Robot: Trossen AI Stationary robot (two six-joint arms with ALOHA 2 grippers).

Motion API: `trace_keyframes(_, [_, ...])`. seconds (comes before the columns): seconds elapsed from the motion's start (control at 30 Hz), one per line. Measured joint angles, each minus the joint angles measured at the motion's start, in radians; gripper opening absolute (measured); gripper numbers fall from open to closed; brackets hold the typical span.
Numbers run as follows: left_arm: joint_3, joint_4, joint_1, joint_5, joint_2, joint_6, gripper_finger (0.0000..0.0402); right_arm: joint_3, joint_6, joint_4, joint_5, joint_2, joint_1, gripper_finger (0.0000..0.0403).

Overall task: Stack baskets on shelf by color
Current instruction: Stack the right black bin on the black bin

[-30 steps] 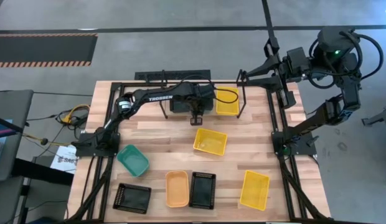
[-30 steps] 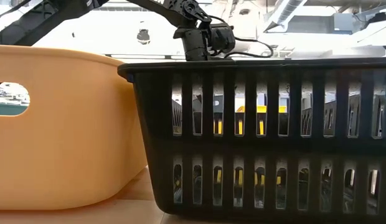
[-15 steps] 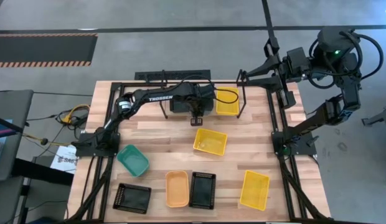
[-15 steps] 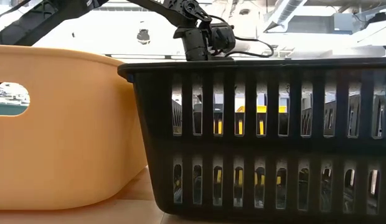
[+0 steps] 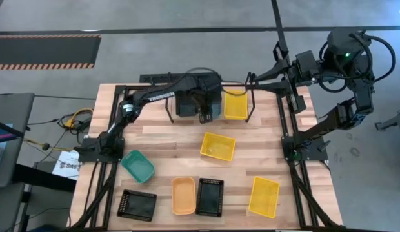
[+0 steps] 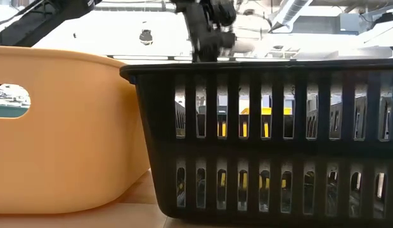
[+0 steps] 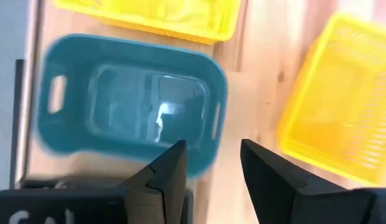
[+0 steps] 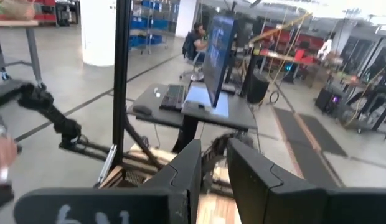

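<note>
Up at the far edge of the table, the left claw hung over the shelf. Its two fingers were spread apart and held nothing. Right under it we saw the blue-grey basket, sitting flat with its open side up. From above, the arm hid most of that basket. A yellow basket sat just beside it on the shelf.

More baskets lay on the wood, closer to us. A second yellow basket was near the middle of the table. A third yellow basket was near the front on the right. The teal-green basket lay tilted on the left side. Along the front we saw a black basket, then the orange basket, then another black basket. Those last two stood side by side, very close together.

The right claw waited high up over the far edge, just right of the shelf, pointing out at the room. Its fingers had only a small gap between them, and nothing was in it.
</note>
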Motion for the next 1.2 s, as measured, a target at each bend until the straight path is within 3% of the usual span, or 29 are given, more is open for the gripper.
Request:
trace_keyframes(0.03, [0.034, -0.036, 0.000, 0.001, -0.003, -0.009, 0.0139, 0.000, 0.000, -0.019, 0.000, 0.000, 0.000, 0.0101])
trace_keyframes(0.17, [-0.057, -0.014, -0.003, 0.009, -0.153, -0.043, 0.0140, 0.000, 0.008, -0.098, 0.002, 0.000, -0.001, 0.0101])
trace_keyframes(0.4, [-0.069, -0.052, -0.031, -0.004, -0.378, -0.133, 0.0140, 0.001, 0.098, -0.284, 0.046, 0.034, 0.000, 0.0101])
trace_keyframes(0.7, [-0.069, -0.059, -0.140, -0.080, -0.589, -0.180, 0.0140, 0.000, 0.254, -0.560, 0.056, 0.229, 0.040, 0.0101])
trace_keyframes(0.97, [-0.069, -0.066, -0.264, -0.083, -0.679, -0.195, 0.0140, 0.000, 0.272, -0.601, 0.050, 0.448, 0.148, 0.0101])
trace_keyframes(1.2, [-0.069, -0.095, -0.309, -0.090, -0.690, -0.162, 0.0139, 0.000, 0.360, -0.590, 0.027, 0.590, 0.226, 0.0101])
